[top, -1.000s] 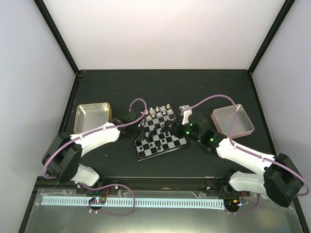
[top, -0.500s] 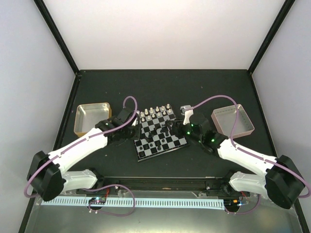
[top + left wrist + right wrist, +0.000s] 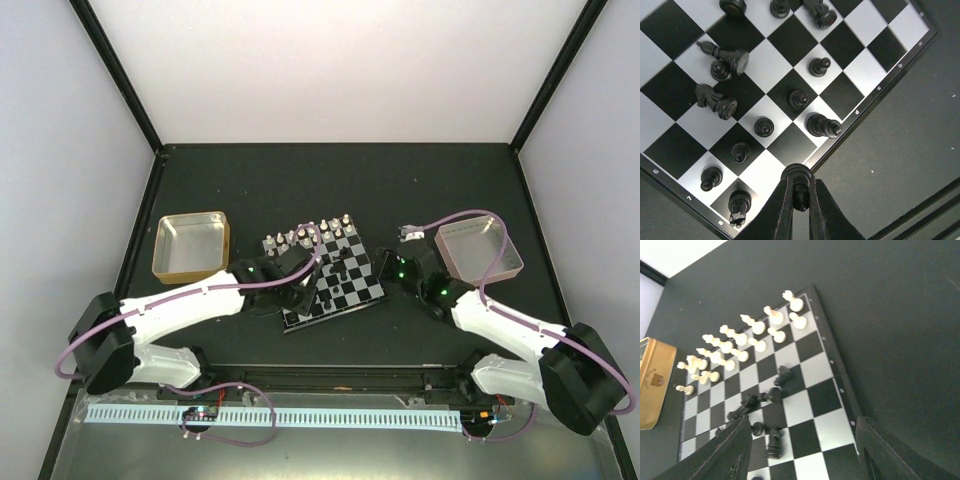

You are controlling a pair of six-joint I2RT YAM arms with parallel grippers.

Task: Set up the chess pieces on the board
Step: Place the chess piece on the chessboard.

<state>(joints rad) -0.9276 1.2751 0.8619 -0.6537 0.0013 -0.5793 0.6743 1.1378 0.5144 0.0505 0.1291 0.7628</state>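
chess pieces (image 3: pixel 715 100), black set: not yet in order. a row of pawns (image 3: pixel 763 127) stands one rank in from the near edge, a couple of taller pieces (image 3: pixel 822 126) sit on the near rank itself, and several more look to be lying on their sides mid-board. the white pieces (image 3: pixel 757 327) stand in two rows along the far edge and look done. everything is on the board (image 3: pixel 352 285), which lies skewed on the dark table (image 3: pixel 330 190) between the two arms.

change noted: half a second ago your left gripper (image 3: pixel 799 181) was over the board's left edge. now it hangs over the near left part of the board. its jaws are pinched shut on one black piece (image 3: pixel 796 171), gripped just under the head. in the wrist view that piece sits over the near rim, beside an unfilled pale square of the near rank. you cannot tell from here whether its foot is down yet.

your right gripper (image 3: pixel 801 422) was over the right half of the board a second ago and has since backed off past the right edge, toward the pale tray (image 3: pixel 480 250). its fingers are spread wide with nothing between them.

reading: the arms have swapped turns. left looks mid-placement on the near rank. right is out of its path and free for the next toppled piece. mind the standing neighbours when you lower and let go, since they are close.
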